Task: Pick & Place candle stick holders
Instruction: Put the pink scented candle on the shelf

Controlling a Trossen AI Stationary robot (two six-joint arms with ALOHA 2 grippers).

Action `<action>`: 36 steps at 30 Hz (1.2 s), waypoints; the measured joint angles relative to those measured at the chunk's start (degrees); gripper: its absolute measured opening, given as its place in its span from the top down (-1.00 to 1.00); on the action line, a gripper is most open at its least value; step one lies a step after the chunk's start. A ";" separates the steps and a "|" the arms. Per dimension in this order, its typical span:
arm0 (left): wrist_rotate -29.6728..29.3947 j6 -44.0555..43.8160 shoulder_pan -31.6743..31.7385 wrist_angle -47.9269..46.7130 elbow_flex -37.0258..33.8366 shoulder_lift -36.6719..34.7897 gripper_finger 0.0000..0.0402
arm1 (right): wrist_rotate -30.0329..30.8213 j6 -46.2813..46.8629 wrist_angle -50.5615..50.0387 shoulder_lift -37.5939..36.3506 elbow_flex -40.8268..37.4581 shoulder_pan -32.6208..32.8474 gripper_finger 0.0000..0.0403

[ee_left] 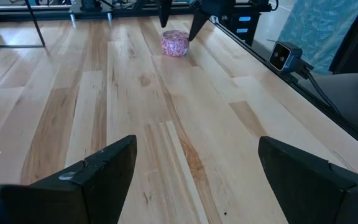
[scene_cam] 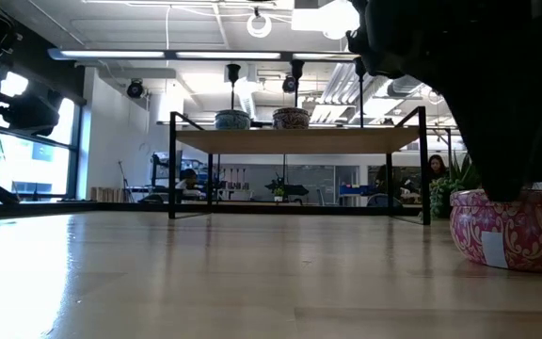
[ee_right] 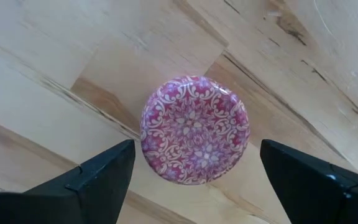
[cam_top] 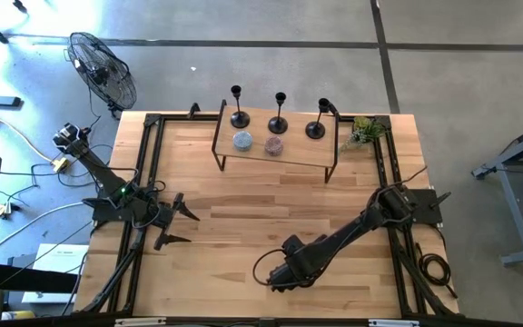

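Candle stick holders [cam_top: 279,113] on shelf [cam_top: 298,154]

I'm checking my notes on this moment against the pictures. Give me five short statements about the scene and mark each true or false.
1. All three candle stick holders stand on the raised shelf. True.
2. The right gripper holds the pink patterned tin. False: its fingers stand open on either side of the tin, not touching it.
3. The left gripper is open over bare table. True.
4. Two small tins sit on the shelf in front of the holders. True.
5. The small green plant lies near the left arm. False: it sits at the far right corner, beside the shelf.
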 joint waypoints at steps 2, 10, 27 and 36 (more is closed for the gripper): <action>-0.01 -0.01 0.00 -0.01 0.00 0.00 -0.65 | -0.27 -0.13 -0.05 0.00 0.00 -0.31 -0.70; -0.01 -0.01 0.00 0.01 0.00 0.00 -0.65 | -0.82 -1.18 0.00 0.00 0.00 -1.25 -0.70; 0.00 -0.02 -0.01 0.00 0.00 0.00 -0.65 | -0.93 -2.08 7.36 -0.02 -7.14 -1.32 -0.69; -0.01 0.00 -0.02 0.01 0.00 0.00 -0.65 | -2.33 -3.69 10.65 -0.37 -9.55 -1.36 -0.69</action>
